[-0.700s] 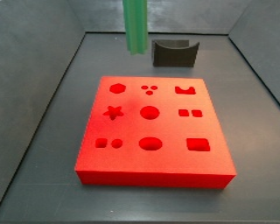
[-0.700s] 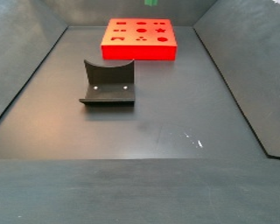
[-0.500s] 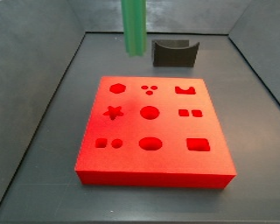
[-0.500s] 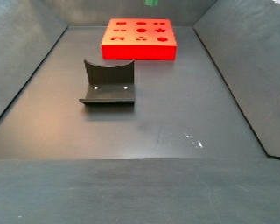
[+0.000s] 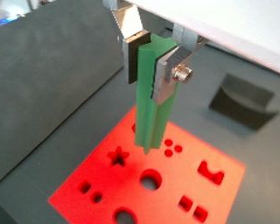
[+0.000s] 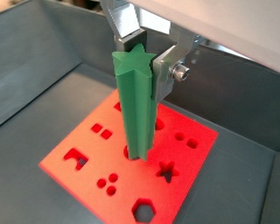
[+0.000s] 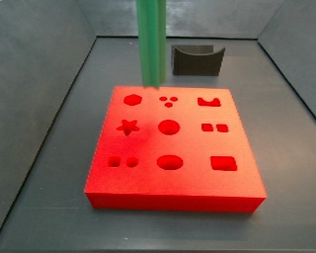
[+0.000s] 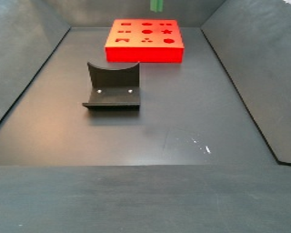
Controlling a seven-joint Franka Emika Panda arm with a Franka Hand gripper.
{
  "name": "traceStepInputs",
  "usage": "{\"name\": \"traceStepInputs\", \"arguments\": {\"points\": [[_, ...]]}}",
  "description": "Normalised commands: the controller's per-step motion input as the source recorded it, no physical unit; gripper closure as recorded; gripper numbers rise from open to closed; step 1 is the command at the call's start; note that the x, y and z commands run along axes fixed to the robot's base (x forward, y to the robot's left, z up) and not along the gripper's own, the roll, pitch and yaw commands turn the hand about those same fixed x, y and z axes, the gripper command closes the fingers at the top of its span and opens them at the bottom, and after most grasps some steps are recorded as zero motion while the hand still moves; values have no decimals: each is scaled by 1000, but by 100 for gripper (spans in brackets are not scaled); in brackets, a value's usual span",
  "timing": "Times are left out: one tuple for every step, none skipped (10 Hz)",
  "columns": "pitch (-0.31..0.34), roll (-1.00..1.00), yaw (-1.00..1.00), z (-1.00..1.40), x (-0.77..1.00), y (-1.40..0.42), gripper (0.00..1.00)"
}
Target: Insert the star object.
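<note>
The star object (image 5: 152,101) is a long green rod with a star cross-section, and it hangs upright. My gripper (image 5: 150,57) is shut on its upper end, which also shows in a wrist view (image 6: 140,63) with the silver fingers (image 6: 168,70) on either side of the rod (image 6: 136,109). In a side view the rod (image 7: 151,44) comes down from the top edge, and its lower end hangs just above the back left part of the red block (image 7: 174,148). The star hole (image 7: 126,126) lies nearer the front than the rod's end. The gripper itself is out of both side views.
The red block (image 8: 145,41) has several holes of other shapes. The dark fixture (image 7: 197,59) stands on the floor behind the block and also shows in a side view (image 8: 112,86). Grey walls enclose the dark floor (image 8: 160,136).
The green rod has come down and forward; its lower end has moved from behind the block to just above the block's back left part.
</note>
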Motion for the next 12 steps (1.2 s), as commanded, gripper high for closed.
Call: {"name": "traceStepInputs", "arguments": {"points": [[107, 27, -406, -89, 0, -386, 100], [20, 9, -189, -66, -171, -100, 100], [0, -13, -63, -46, -103, 0, 100], [0, -13, -174, -169, 0, 0, 100], [0, 0, -663, -123, 234, 0, 100], [0, 0, -774, 0, 220, -37, 100], [17, 120, -526, 0, 277, -123, 100], [13, 180, -560, 0, 97, -80, 100], [46, 197, -577, -26, -77, -66, 100], [69, 393, -471, -54, -154, -106, 100], [39, 423, -406, -46, -174, -123, 100], [29, 123, -86, 0, -63, -20, 100]]}}
